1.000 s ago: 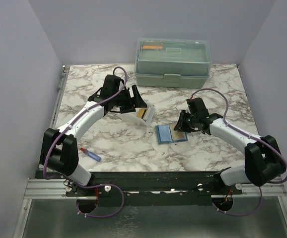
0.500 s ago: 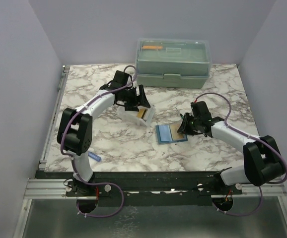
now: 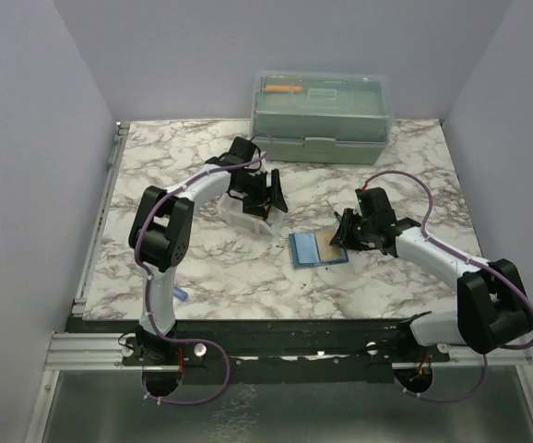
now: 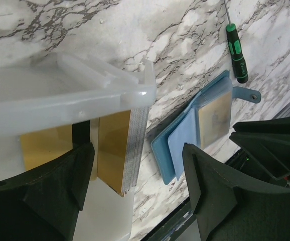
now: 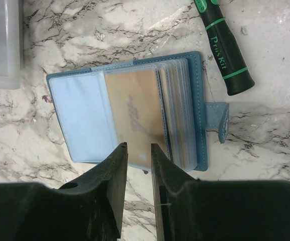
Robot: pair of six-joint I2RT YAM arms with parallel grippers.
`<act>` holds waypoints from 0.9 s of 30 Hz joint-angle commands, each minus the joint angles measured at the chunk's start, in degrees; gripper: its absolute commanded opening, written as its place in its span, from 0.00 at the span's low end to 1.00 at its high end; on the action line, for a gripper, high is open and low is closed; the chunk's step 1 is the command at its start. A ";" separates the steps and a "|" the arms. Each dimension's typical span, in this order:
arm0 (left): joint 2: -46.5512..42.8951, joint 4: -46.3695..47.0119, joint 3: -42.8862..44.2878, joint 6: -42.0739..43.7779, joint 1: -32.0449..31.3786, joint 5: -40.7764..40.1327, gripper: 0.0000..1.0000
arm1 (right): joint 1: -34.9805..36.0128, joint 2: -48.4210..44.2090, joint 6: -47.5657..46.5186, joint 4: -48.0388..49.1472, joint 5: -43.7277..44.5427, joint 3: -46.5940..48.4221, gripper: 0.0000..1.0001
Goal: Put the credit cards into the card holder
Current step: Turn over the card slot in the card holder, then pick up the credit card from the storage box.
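The left arm has swung further right since the earlier frame, and the left tool (image 4: 135,168) now hangs, fingers wide apart, astride the stack of gold credit cards (image 4: 116,150) standing in the white tray (image 4: 59,95). The right tool (image 5: 139,150) (barely shifted) holds its fingers narrowly apart, gripping nothing, over the open blue card holder (image 5: 80,120) on the counter (image 5: 265,100), beside a screwdriver (image 5: 224,47) marked "Pro'sKit".

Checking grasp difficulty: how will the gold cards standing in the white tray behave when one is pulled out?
The cards look thin, stiff and glossy, so probably light and slippery. They stand packed edge-on in the tray, so neighbours may lift or fan out together. The tray looks light and might shift.
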 commanded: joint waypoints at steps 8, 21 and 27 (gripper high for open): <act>3.04 -1.38 4.15 0.61 -1.03 5.32 0.76 | -0.23 -2.59 0.14 -0.08 -0.70 -0.92 0.29; 2.31 -1.41 3.13 1.12 -1.14 5.36 0.58 | -0.18 -2.24 0.09 -0.10 -0.91 -0.63 0.29; 1.79 -1.40 3.04 1.29 -1.09 4.49 0.47 | -0.18 -2.16 0.14 -0.10 -0.91 -0.83 0.29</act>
